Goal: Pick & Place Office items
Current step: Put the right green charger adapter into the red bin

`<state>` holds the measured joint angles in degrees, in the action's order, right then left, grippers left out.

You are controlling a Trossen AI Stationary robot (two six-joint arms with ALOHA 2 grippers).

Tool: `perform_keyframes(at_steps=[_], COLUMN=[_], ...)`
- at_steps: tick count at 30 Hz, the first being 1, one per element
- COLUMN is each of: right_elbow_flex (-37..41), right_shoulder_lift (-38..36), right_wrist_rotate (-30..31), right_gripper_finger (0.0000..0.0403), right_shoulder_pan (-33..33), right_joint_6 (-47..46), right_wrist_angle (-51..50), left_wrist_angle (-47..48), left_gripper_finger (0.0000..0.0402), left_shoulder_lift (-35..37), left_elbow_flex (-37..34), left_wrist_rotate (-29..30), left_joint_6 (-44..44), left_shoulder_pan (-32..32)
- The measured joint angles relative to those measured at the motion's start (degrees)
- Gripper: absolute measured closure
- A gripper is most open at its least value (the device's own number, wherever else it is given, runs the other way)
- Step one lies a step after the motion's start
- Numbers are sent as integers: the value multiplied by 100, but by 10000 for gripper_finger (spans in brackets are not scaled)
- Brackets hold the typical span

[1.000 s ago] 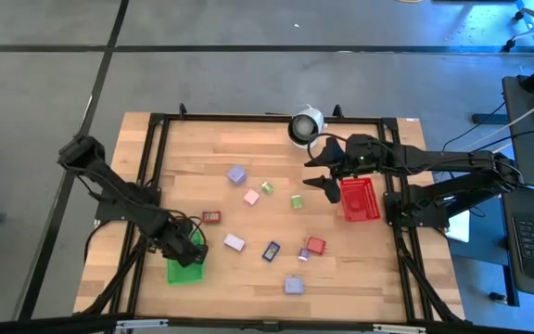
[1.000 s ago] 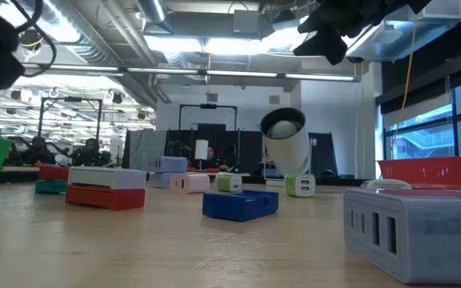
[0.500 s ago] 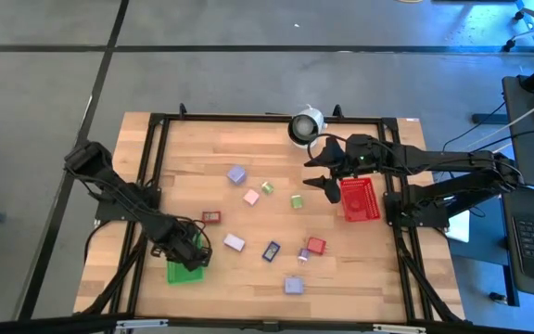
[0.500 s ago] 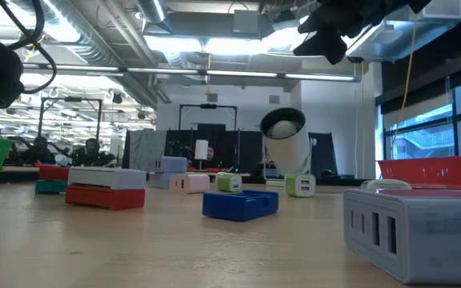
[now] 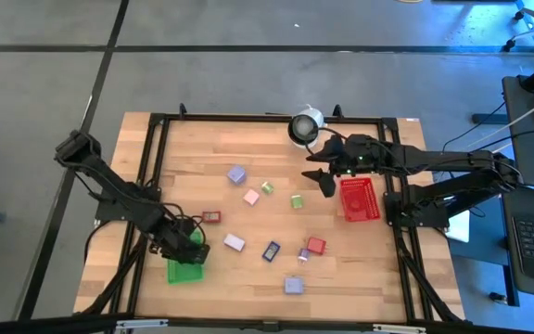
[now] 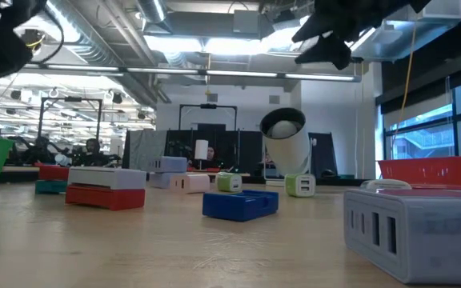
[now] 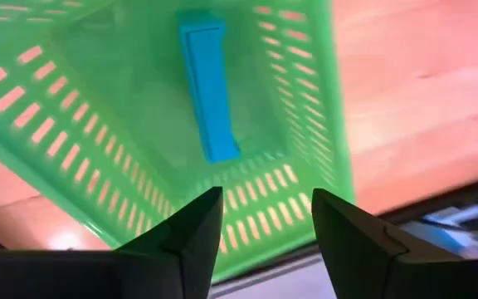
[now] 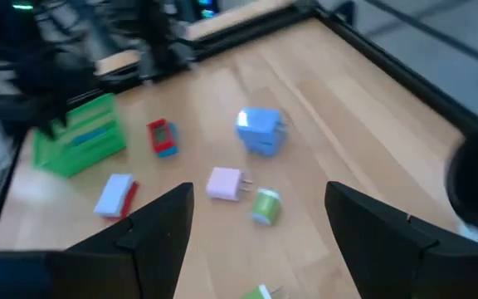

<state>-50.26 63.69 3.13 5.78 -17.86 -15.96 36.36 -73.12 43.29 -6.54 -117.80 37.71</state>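
My left gripper [image 7: 264, 218] hangs open over the green bin [image 5: 185, 270], near the table's front left. Nothing is between its fingers. A long blue piece [image 7: 209, 90] lies on the bin's floor. The other office items are scattered across the middle of the table, among them a lavender block [image 5: 236, 173], a pink one [image 5: 251, 196], a light green one [image 5: 297, 200], a blue one [image 5: 272, 250] and a red one [image 5: 316, 245]. My right gripper [image 5: 322, 173] hovers open above the table, just left of the red bin [image 5: 360, 199], and holds nothing.
A round white-and-black device [image 5: 304, 125] stands at the table's far edge, close behind my right gripper. A black frame [image 5: 156, 167] runs around the tabletop. Bare wood lies between the scattered pieces and along the near edge.
My left arm has dipped toward the green bin and come up again, its gripper staying over the bin. My right gripper has shifted slightly toward the far edge. The pieces on the table have kept their places.
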Motion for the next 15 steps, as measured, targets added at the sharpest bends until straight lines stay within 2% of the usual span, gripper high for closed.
perform_keyframes(at_steps=[5,8,12,15], right_elbow_flex=[0,0,0,0], right_shoulder_lift=[347,700,1191,1482], right_wrist_rotate=[453,364,194,199], right_gripper_finger=[129,129,129,129], right_shoulder_pan=[-2,-27,-163,-272], right_joint_6=[-907,-1281,-1686,-2018], right_wrist_angle=[-193,-251,-240,-248], left_wrist_angle=[-11,-15,-96,-273], left_gripper_finger=[215,218,224,228], left_shoulder_lift=[519,822,1135,1277], left_elbow_flex=[0,0,0,-2], left_wrist_rotate=[281,805,2078,3387], left_joint_6=[53,55,434,1023], left_shoulder_pan=[-2,-37,-186,-367])
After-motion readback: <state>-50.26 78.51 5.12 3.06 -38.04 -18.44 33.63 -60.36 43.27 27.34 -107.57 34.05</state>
